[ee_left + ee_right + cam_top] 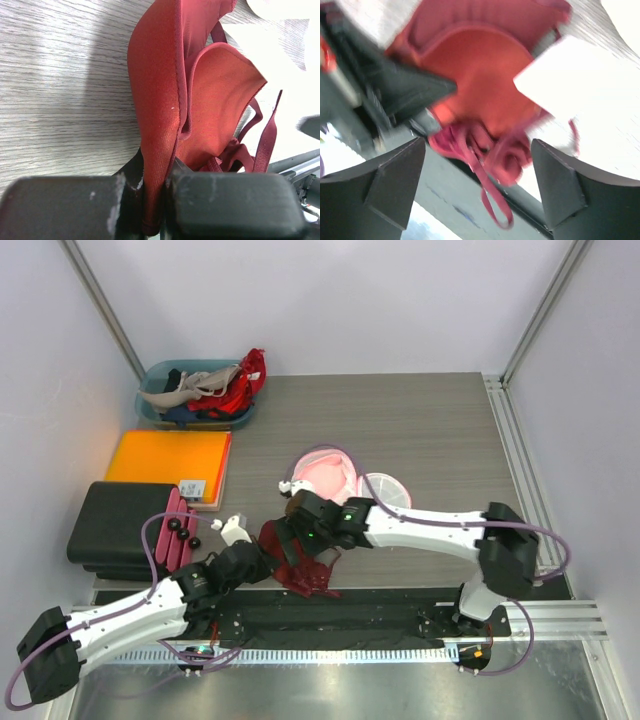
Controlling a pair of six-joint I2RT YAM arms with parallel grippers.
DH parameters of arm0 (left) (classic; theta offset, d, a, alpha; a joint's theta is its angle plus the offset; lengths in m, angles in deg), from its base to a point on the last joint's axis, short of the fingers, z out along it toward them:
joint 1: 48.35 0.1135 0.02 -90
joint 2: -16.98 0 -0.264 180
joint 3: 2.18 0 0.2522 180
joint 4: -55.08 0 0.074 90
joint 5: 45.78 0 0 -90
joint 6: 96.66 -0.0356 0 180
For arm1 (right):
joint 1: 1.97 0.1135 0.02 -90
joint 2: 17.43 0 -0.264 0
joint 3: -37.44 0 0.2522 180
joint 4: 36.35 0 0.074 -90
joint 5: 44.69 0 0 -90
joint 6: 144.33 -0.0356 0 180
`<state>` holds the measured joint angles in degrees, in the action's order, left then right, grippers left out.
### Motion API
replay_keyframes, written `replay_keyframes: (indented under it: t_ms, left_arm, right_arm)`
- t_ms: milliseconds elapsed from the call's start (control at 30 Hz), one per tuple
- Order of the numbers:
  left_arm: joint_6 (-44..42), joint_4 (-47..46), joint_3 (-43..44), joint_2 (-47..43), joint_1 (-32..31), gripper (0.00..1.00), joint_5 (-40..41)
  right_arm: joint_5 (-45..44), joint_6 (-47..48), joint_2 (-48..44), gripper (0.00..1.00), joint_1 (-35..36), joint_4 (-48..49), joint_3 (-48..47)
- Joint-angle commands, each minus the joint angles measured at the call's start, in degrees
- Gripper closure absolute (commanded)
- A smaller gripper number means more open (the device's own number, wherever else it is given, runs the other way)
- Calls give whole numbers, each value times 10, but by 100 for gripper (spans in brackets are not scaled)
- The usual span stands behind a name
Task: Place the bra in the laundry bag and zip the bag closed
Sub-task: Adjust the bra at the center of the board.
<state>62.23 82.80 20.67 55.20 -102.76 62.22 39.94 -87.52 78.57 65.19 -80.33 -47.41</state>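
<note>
Bra (300,568) at the table (430,430) front, laundry bag (325,475) just behind it, clothes bin (195,398) far back left.

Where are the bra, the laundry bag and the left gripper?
bra (160,100): left wrist view, red cup fabric.
laundry bag (330,477): top view, its pink mesh middle.
left gripper (156,200): left wrist view, between its fingertips, shut on the bra.

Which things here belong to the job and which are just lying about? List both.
Job:
- bra, pinched in the shut left gripper
- right gripper, open over the bra
- laundry bag

Lying about:
- bin of clothes
- orange board
- black case
</note>
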Motion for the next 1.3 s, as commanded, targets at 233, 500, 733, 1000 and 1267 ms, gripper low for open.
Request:
replay_keyframes:
  t_ms: [233,500,733,1000,1267]
  left_arm:
    - [37,8,1,-24,-3,100,19]
    - [60,31,-1,-38,-3,100,34]
    - [68,29,2,-22,-3,100,34]
    - [64,18,-1,-11,-3,100,18]
    - [53,28,-7,-30,-3,100,16]
  right_arm:
    - [92,42,-258,0,3,299,349]
    - [-99,24,-218,0,125,477,427]
    - [-283,11,-98,4,218,480,371]
    - [-408,28,-26,29,245,421,296]
    - [-416,55,-60,72,243,393,275]
